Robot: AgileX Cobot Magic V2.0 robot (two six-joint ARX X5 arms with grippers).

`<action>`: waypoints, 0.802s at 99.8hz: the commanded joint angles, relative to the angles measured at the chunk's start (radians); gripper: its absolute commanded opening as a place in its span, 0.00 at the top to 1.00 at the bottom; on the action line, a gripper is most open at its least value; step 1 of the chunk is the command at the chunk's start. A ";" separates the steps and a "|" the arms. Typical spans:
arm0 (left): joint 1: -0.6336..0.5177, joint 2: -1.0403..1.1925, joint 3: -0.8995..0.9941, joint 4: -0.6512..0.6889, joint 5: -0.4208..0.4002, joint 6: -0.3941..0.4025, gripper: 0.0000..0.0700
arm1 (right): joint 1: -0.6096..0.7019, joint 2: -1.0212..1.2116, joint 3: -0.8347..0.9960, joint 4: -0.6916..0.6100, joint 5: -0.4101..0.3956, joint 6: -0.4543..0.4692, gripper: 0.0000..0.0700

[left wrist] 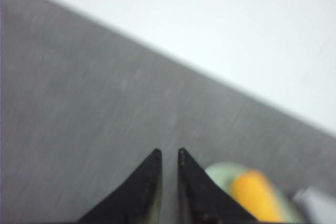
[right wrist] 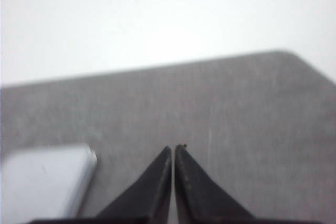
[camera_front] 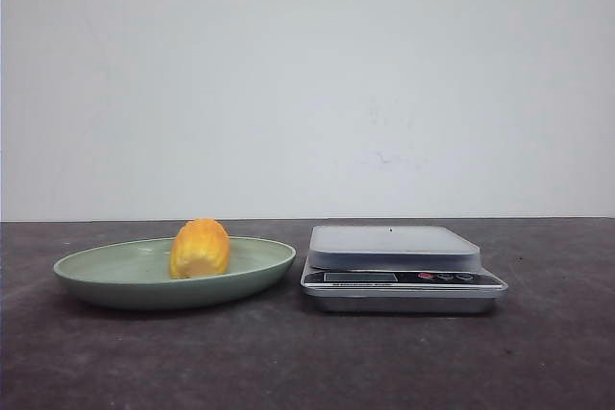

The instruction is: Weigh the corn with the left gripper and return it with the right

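Observation:
The corn, a stubby yellow-orange cob piece, lies in the green dish at the left of the table. A silver digital scale stands just right of the dish, its platform bare. Neither gripper shows in the front view. In the left wrist view my left gripper is empty, its jaws only a narrow gap apart over bare table, with the corn and dish blurred beside it. In the right wrist view my right gripper is shut and empty, with the scale off to one side.
The table is dark grey, with a plain white wall behind it. A corner of the scale shows at the edge of the left wrist view. The table's far corner shows in the right wrist view.

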 commanded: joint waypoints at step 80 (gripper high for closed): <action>-0.349 0.836 0.713 -0.220 0.091 0.097 0.38 | 0.024 0.585 0.785 -0.326 -0.241 0.013 0.36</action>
